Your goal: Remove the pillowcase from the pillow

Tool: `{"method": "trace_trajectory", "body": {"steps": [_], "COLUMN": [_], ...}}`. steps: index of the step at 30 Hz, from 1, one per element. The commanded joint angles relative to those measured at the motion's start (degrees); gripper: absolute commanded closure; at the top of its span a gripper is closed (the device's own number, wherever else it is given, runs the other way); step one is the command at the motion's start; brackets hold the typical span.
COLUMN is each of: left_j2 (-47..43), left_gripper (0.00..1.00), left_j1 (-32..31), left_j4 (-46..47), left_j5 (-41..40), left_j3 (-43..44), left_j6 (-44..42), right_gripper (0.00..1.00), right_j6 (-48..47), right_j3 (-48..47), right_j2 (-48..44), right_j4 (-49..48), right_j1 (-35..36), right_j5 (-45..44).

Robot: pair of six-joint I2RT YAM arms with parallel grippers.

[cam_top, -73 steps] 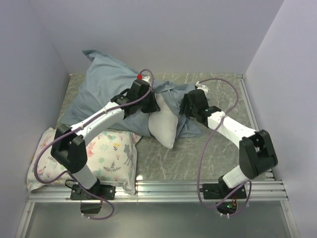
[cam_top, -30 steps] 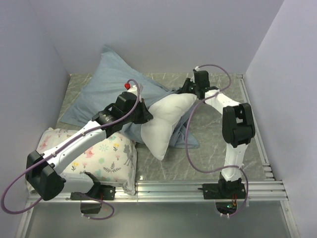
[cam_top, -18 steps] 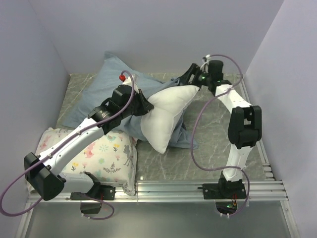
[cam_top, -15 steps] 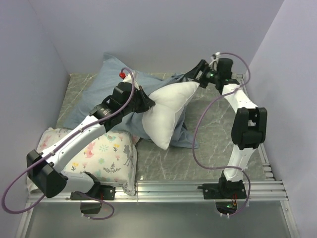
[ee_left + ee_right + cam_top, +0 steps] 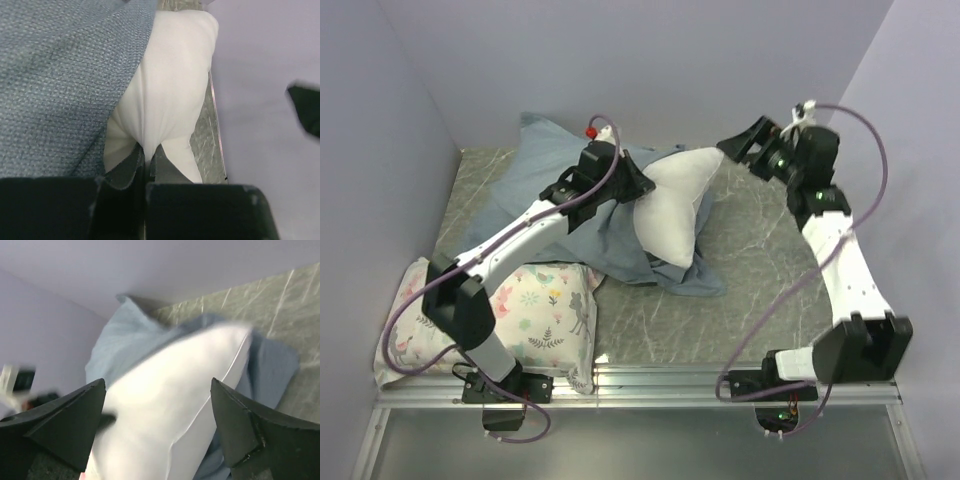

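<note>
As far as my overhead feed shows it, the table (image 5: 760,270) is a grey marbled surface walled on three sides, and most of its far-left half is covered by the pillowcase (image 5: 545,175). That slate-blue cloth lies slack and rumpled. Its long axis runs on a diagonal from the far left corner down toward the middle of the table, where a loose flap ends short of the near edge.

Next in size is the pillow (image 5: 675,205), plain white and partly out of the pillowcase. Its bare end points toward the far right, with one corner raised near the far edge. Its long axis slants from that corner back toward the table's centre, and blue cloth lies under and beside its lower part.

At the near left corner lies a printed pillow (image 5: 540,315) with flowers and a deer, touching the pillowcase's near edge.

My left gripper (image 5: 630,185) reaches over the blue cloth to the pillow's left flank. On the left wrist view its jaws are pressed together, pinching a puckered fold of the white pillow (image 5: 170,90). The hem of the pillowcase (image 5: 60,75) runs down just beside one finger.

My right gripper (image 5: 752,140) hangs in the air over the far right part of the table, apart from the pillow's raised corner and aimed at it. Its jaws are spread wide with nothing between them. The right wrist view is blurred, and it frames the pillow (image 5: 170,405) between the two fingers (image 5: 75,420).
</note>
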State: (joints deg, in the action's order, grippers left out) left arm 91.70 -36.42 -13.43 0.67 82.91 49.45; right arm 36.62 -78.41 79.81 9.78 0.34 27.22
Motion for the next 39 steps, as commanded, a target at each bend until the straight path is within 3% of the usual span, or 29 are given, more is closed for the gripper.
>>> {"method": "trace_trajectory", "body": {"steps": [1,9,12,18,28,29,31,32,33,35,38,39], "left_j2": [2.16,9.10,9.72,11.04,12.36,12.71,14.11,14.55,15.26,15.26,14.04,12.64], "left_gripper": [1.00,1.00,1.00,1.00,1.00,1.00,1.00,1.00,1.00,1.00,0.71,0.50], "left_j1": [-0.66,-1.28,-1.46,-1.98,-3.83,-3.83,-3.92,-3.92,-4.09,-4.01,-2.52,-1.21], "left_j4": [9.56,8.77,8.86,8.51,6.58,6.23,5.79,5.26,3.08,0.17,-6.59,-7.74], "left_j5": [2.58,3.55,3.82,5.39,9.34,10.14,13.46,14.44,14.71,12.97,9.19,8.39], "left_j3": [7.69,16.40,17.28,18.33,19.57,19.65,20.79,21.41,22.11,24.57,26.51,26.25], "left_j6": [1.96,2.40,2.49,2.84,2.14,2.23,2.23,1.62,0.83,-2.75,-7.42,-8.31], "right_gripper": [0.06,0.01,0.00,0.00,0.01,0.04,0.30,0.50,0.94,1.00,1.00,1.00], "right_j6": [-4.10,-3.31,-4.89,-2.79,0.29,0.47,0.21,-0.23,-0.58,-2.51,-4.36,-4.37], "right_j3": [11.65,28.57,29.54,32.97,30.25,29.55,27.00,26.13,24.20,23.13,23.30,24.44], "right_j2": [-7.37,-18.63,-19.17,-18.11,-9.41,-8.37,-7.39,-6.43,-6.16,-6.33,-8.26,-8.79], "right_j4": [1.65,-5.30,-3.98,-10.13,-17.34,-16.90,-15.24,-13.84,-12.00,-7.35,-2.93,-2.93], "right_j1": [5.62,15.21,15.66,16.62,17.50,17.42,17.42,17.50,17.42,17.42,15.40,14.18], "right_j5": [-4.98,-8.85,-11.13,-7.09,-8.86,-8.85,-9.55,-10.51,-13.66,-17.36,-25.02,-25.03]}}
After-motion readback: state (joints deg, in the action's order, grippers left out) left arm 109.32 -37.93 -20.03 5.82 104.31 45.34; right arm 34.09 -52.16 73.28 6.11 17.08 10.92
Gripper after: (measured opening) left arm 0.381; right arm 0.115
